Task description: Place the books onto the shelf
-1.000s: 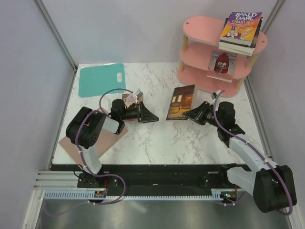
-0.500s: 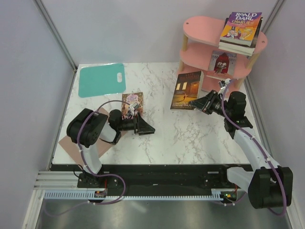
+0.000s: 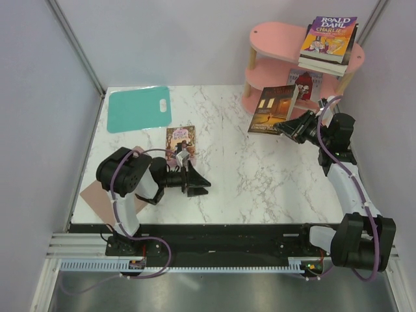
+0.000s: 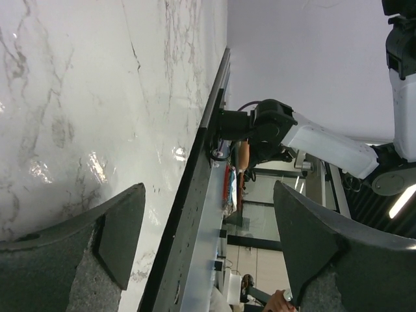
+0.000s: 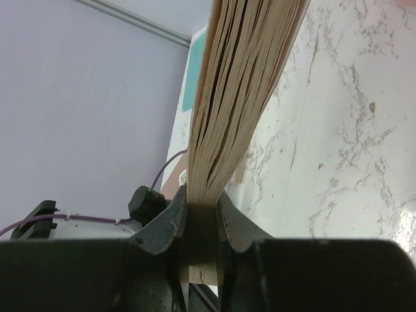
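Note:
My right gripper point(image 3: 290, 125) is shut on the dark book point(image 3: 273, 109) and holds it in the air, tilted, just in front of the pink shelf's left part. In the right wrist view the book's page edges point(image 5: 240, 84) fan out from between the jaws of that gripper point(image 5: 201, 203). An orange-purple Roald Dahl book point(image 3: 329, 36) lies on a stack on the top board, and another book point(image 3: 305, 83) stands on the middle board. A pink-purple book point(image 3: 181, 142) lies flat on the table. Just in front of it my left gripper point(image 3: 198, 184) stands open and empty point(image 4: 208, 195).
A teal mat point(image 3: 138, 108) with a handle hole lies at the back left. A brown cardboard sheet point(image 3: 92, 194) sits under my left arm at the table's left front. Grey walls close in both sides; a black rail point(image 3: 214, 229) runs along the near edge.
My right gripper has carried the dark book up off the table and right toward the shelf. My left gripper has opened and pulled back toward the near edge, leaving the pink-purple book flat.

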